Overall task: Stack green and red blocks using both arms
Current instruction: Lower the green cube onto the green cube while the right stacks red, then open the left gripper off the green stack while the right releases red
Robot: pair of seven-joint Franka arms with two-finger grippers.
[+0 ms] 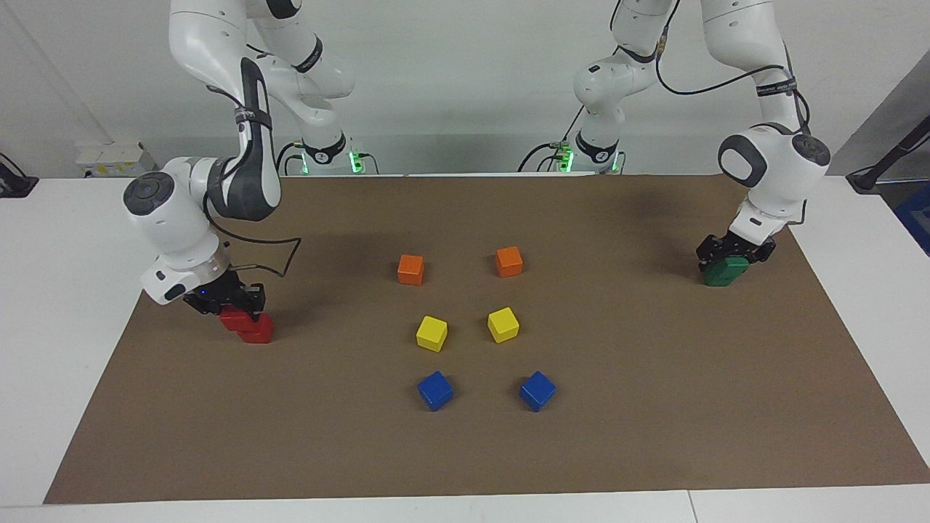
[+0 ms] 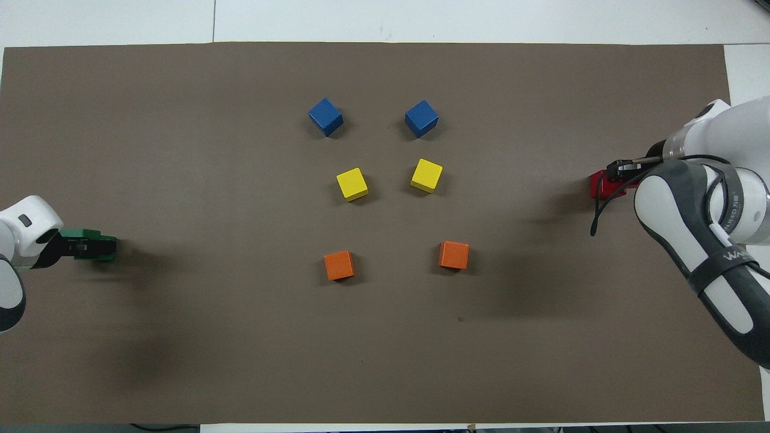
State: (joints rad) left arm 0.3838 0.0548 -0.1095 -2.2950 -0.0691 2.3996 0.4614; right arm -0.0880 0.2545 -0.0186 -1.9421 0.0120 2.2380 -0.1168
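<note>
- The left hand (image 1: 735, 252) is low at the left arm's end of the desk (image 1: 654, 436), open around a green block (image 1: 726, 270).
- In the facing view only one green mass shows under that hand, so I cannot tell for sure whether that block rests on the second green block.
- From overhead, the left hand (image 2: 78, 246) covers much of the green; a green edge (image 2: 90, 234) peeks out on the side farther from the robots and another (image 2: 107, 257) at the tip.
- The right hand (image 1: 225, 299) is low at the right arm's end of the desk, its fingers closed narrowly on a red block (image 1: 232, 318).
- That red block sits partly over a second red block (image 1: 256, 330), which lies on the brown mat (image 1: 363, 450); the two are touching and offset, the upper one nearer to the right arm's end of the desk.
- From overhead, the right hand (image 2: 622, 168) hides most of the red (image 2: 598, 183).
- In the middle of the mat, well apart from both hands, stand three pairs of cubes:
- two orange cubes (image 1: 410, 269) (image 1: 508, 261) nearest to the robots,
- two yellow cubes (image 1: 431, 333) (image 1: 503, 324) next,
- two blue cubes (image 1: 435, 390) (image 1: 538, 390) farthest from the robots.
</note>
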